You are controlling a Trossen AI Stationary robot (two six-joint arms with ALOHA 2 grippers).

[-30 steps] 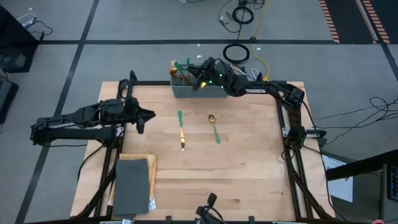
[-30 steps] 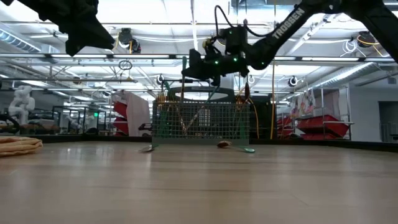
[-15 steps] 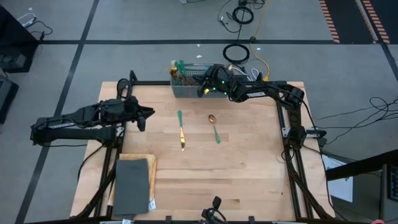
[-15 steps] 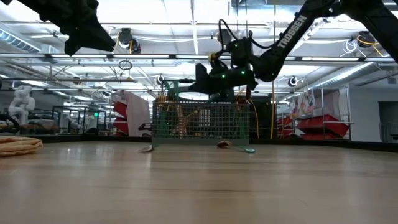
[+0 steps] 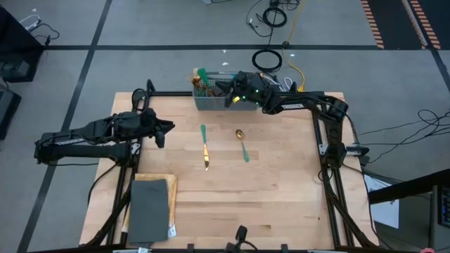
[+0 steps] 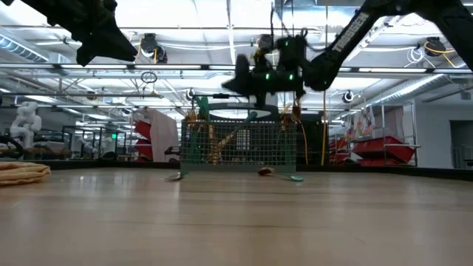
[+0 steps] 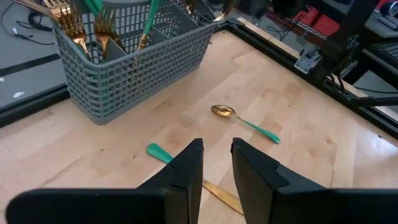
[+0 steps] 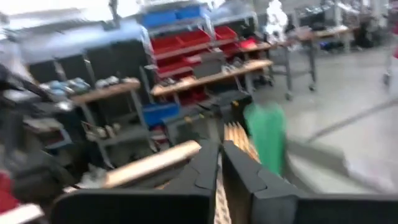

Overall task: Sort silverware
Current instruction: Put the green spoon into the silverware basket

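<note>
A grey mesh basket [image 5: 211,100] [image 6: 236,144] stands at the table's far edge. In it, silverware stands with gold fork heads [image 7: 68,22] and teal handles [image 5: 202,73] sticking up. A knife [image 5: 204,146] and a spoon [image 5: 242,144] [image 7: 239,119] lie flat on the wood in front of the basket. My right gripper [image 5: 225,89] [image 6: 240,83] hangs just over the basket's top, shut and pointing about level toward the table's left. My left gripper [image 5: 167,129] [image 7: 216,165] hovers open over the table's left part with nothing between its fingers. My right gripper [image 8: 219,152] is shut over the basket, and a thin gold strip [image 8: 217,190] shows in the slit between its fingers. I cannot tell whether that is a piece it holds. Fork tines [image 8: 237,135] and a blurred green handle [image 8: 264,137] stand just beyond the fingertips.
A dark grey slab [image 5: 150,209] lies at the near left on a tan mat [image 6: 22,171]. Black frame rails [image 5: 320,133] run along the table's edges. Bare wood lies between the two loose pieces and the near edge.
My right gripper has dipped toward the basket and come back up. It has shifted slightly toward the table's right, and its wrist has tipped up and rolled. The tall teal handle that stood upright above the basket beside it no longer shows there.
</note>
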